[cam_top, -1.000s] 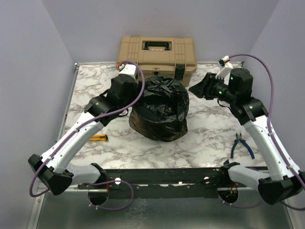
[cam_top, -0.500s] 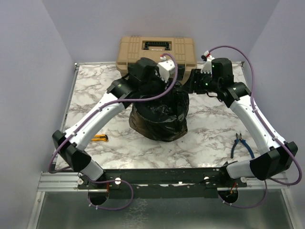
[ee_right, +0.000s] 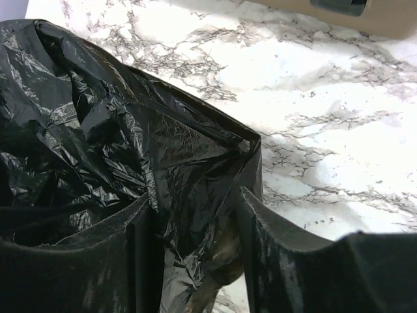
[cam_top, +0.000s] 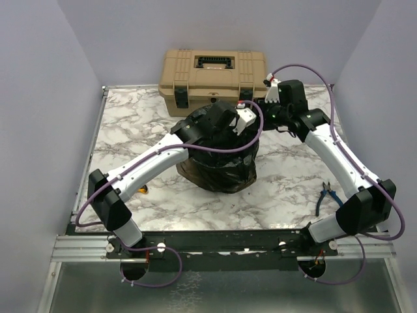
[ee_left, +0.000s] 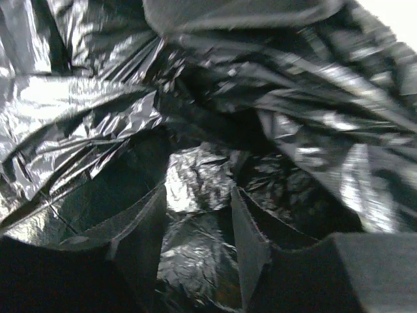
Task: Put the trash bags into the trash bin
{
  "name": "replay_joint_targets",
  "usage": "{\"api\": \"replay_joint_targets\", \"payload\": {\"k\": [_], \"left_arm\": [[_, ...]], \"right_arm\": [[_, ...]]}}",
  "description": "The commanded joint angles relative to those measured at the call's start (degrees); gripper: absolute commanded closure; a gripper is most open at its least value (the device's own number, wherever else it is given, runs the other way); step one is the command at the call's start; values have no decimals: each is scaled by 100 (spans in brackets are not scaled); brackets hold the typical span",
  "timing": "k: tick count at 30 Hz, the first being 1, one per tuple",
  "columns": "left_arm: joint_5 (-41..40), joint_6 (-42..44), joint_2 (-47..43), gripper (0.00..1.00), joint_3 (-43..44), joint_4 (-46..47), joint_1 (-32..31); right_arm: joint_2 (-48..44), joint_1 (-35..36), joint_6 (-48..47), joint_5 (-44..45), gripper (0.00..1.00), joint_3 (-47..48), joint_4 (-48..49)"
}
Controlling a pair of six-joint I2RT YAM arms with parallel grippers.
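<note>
A glossy, crinkled black trash bag [cam_top: 221, 166] stands as a mound in the middle of the table. The teal trash bin is hidden; only black film shows. My left gripper [cam_top: 228, 132] is down on top of the bag. In the left wrist view its jaws [ee_left: 198, 195] stand apart, with folds of the bag [ee_left: 195, 176] in the gap. My right gripper [cam_top: 258, 113] is at the bag's upper right edge. In the right wrist view its jaws [ee_right: 194, 195] stand apart astride a raised fold of the bag [ee_right: 189, 150].
A tan toolbox [cam_top: 214, 72] with black latches stands close behind the bag. Blue-handled pliers [cam_top: 329, 197] lie at the right front. A yellow knife [cam_top: 146, 190] peeks out under my left arm. Marble tabletop [ee_right: 326, 130] lies right of the bag.
My left gripper has swung right from the bag's left side and dropped onto its top. My right gripper has moved left to the bag's upper right edge.
</note>
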Motion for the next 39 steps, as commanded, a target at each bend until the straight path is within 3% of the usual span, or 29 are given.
{"api": "replay_joint_targets", "payload": {"k": [1, 12, 22, 28, 32, 35, 39], "left_arm": [[-968, 48, 53, 56, -519, -143, 18], [-2064, -312, -490, 63, -1503, 444, 196], [-2304, -576, -888, 67, -1810, 311, 387], [-1974, -676, -990, 68, -1659, 353, 392], [-1348, -879, -1266, 53, -1482, 743, 394], [-1213, -1084, -1507, 37, -1382, 1068, 415], [-1141, -1323, -1784, 24, -1278, 1325, 460]], "right_arm": [[90, 41, -68, 134, 52, 7, -40], [49, 44, 74, 577, 65, -258, 87], [-78, 43, 262, 735, 66, -365, 300], [-232, 42, 395, 199, 57, -362, 531], [-457, 42, 583, 35, 46, -333, 704], [-653, 43, 670, 177, 41, -273, 706], [-990, 43, 724, 489, 35, -277, 699]]}}
